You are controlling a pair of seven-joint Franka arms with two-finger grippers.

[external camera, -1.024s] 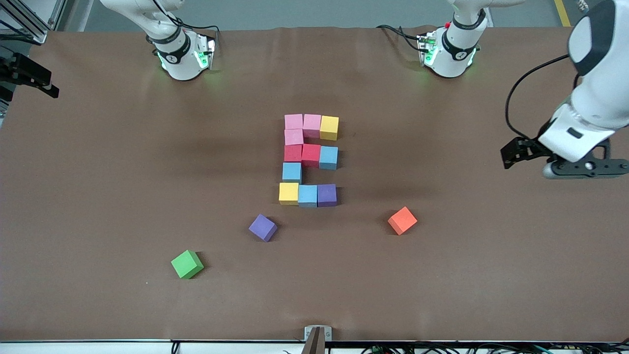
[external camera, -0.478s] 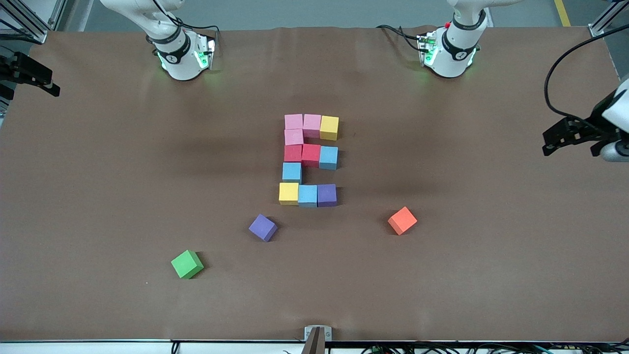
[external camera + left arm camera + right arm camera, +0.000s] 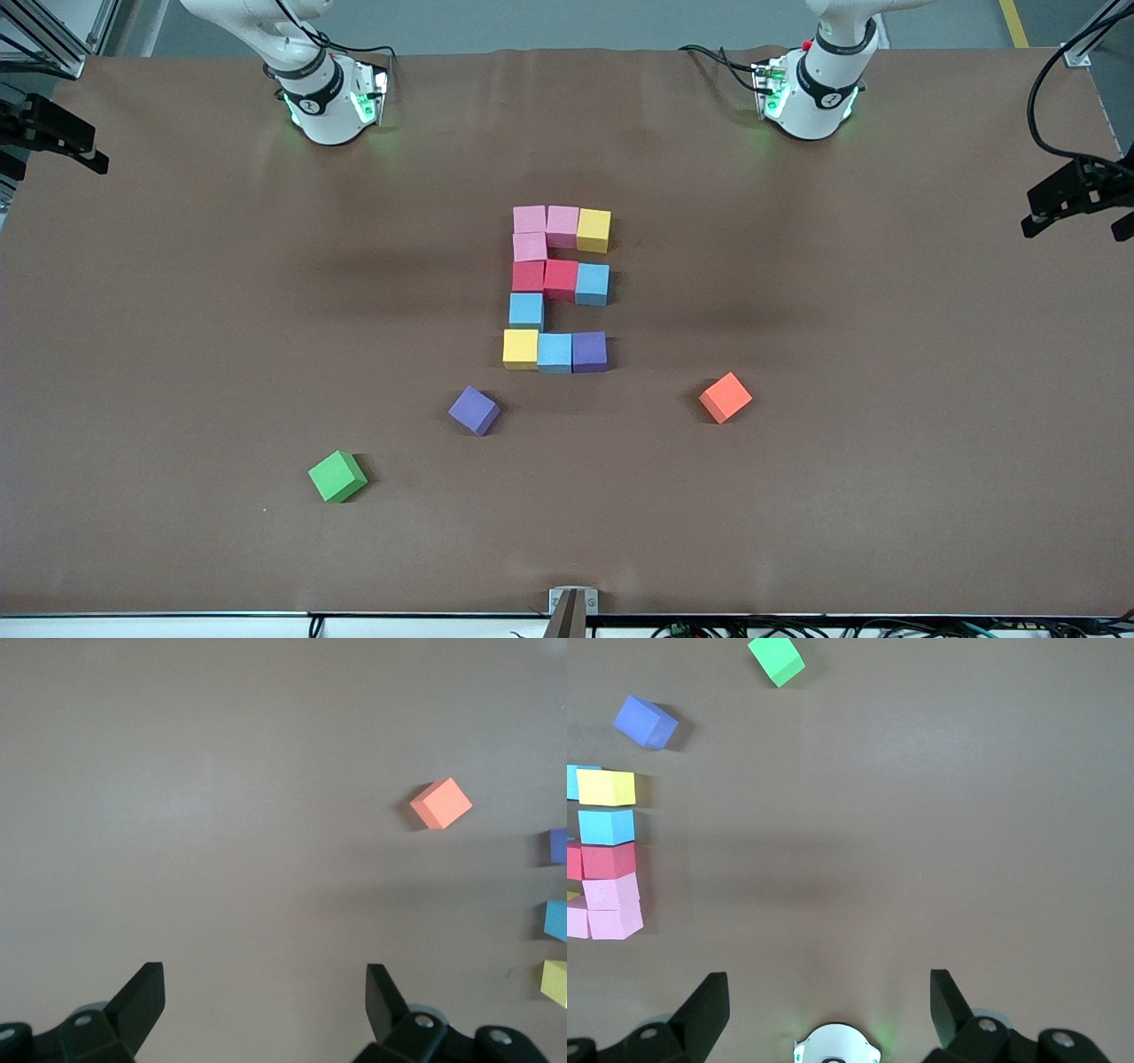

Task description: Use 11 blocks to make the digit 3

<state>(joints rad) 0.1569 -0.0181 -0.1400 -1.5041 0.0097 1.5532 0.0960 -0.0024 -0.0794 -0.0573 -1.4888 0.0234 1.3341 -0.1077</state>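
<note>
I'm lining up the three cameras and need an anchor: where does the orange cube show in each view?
Front view: the orange cube lies alone on the brown table, nearer the camera than the digit 3, toward the left arm's end.
Left wrist view: it shows, with bare table around it.
Right wrist view: not in it.
Landmark shared by front and left wrist views only: the figure's purple cube.

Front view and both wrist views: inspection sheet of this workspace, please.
Surface: brown table cover, flat.
Job's things: digit 3 of eleven cubes at table centre, three rows of three joined by single cubes, seen reversed from the front camera.
Clutter: loose purple cube, green cube, orange cube, all nearer the camera than the figure.
Grippers: left end effector open, empty, at its table end; right end effector open, empty, waiting.
Cables: black cable on left arm.
Surroundings: grey floor and metal framing beyond the table.
</note>
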